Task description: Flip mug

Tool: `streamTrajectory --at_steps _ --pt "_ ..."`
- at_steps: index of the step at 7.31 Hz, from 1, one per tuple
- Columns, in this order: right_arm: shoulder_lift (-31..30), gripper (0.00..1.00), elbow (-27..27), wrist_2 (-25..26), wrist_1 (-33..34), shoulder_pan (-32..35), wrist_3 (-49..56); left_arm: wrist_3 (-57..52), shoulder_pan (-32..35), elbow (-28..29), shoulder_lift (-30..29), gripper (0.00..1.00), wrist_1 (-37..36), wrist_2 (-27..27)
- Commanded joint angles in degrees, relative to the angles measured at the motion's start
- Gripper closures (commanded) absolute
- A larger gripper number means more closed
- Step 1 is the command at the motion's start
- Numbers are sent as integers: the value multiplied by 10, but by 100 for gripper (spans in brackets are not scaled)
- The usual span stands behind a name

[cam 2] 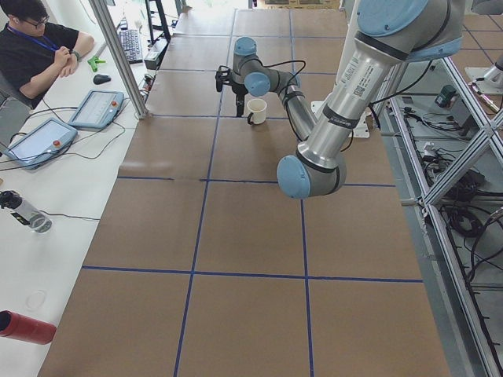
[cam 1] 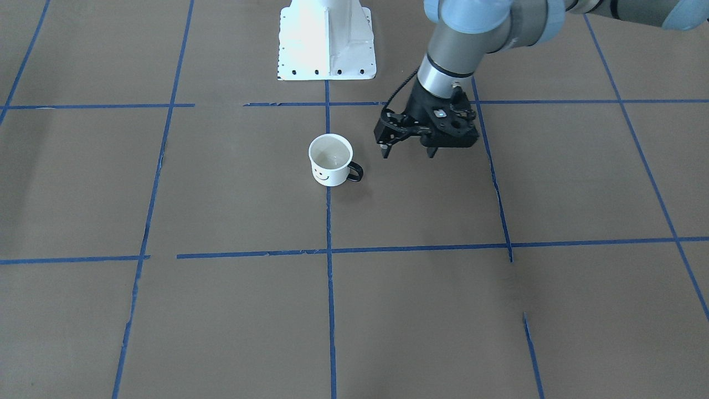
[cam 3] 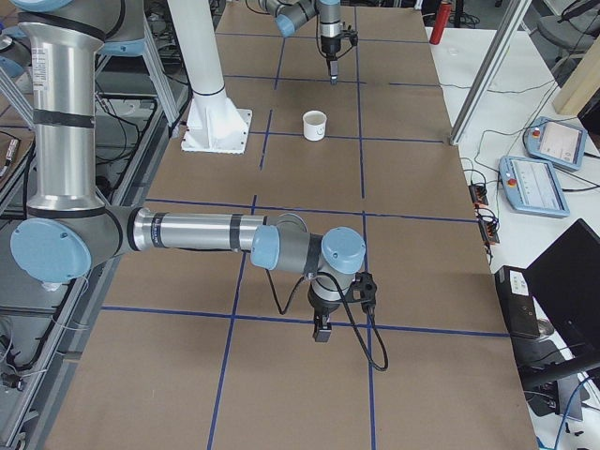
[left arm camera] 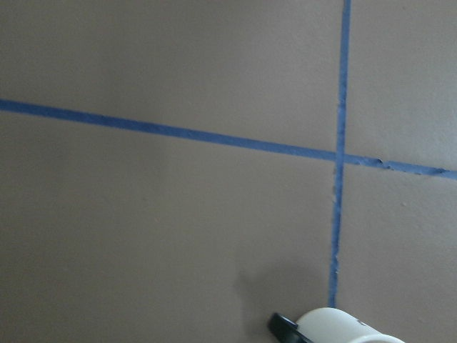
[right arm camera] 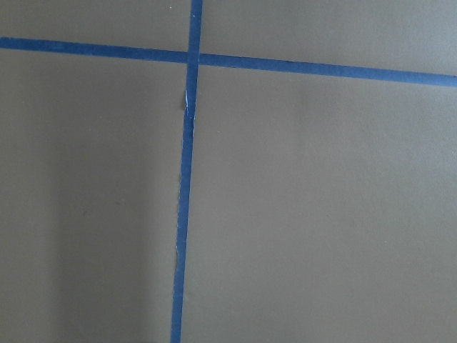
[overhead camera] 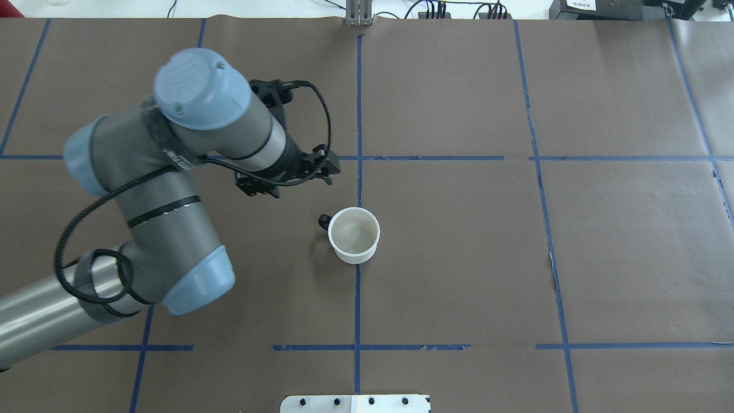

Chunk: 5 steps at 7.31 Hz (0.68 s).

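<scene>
The white mug [cam 1: 330,159] stands upright on the brown table, mouth up, smiley face toward the front-facing camera and black handle toward my left arm's side. It also shows in the overhead view [overhead camera: 354,235], and its rim and handle sit at the bottom edge of the left wrist view [left arm camera: 343,327]. My left gripper [cam 1: 409,154] is open and empty, pointing down well above the table, a short way beside the handle and clear of the mug. My right gripper [cam 3: 323,330] shows only in the exterior right view, far from the mug; it is empty, but I cannot tell whether it is open or closed.
The white robot base plate [cam 1: 327,41] stands behind the mug at the table's robot side. Blue tape lines [overhead camera: 356,298] divide the brown table cover into squares. An operator [cam 2: 35,47] sits at a side desk with tablets.
</scene>
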State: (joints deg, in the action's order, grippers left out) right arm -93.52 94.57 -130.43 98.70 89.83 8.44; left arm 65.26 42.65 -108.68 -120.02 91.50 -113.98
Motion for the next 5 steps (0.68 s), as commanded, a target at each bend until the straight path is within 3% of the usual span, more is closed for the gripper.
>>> streamTrajectory --at_steps 1,5 --pt "0 0 0 0 0 0 0 -174 89 -21 92 0 0 -10" --pt "0 0 0 0 0 0 0 -550 283 -17 261 0 3 -90"
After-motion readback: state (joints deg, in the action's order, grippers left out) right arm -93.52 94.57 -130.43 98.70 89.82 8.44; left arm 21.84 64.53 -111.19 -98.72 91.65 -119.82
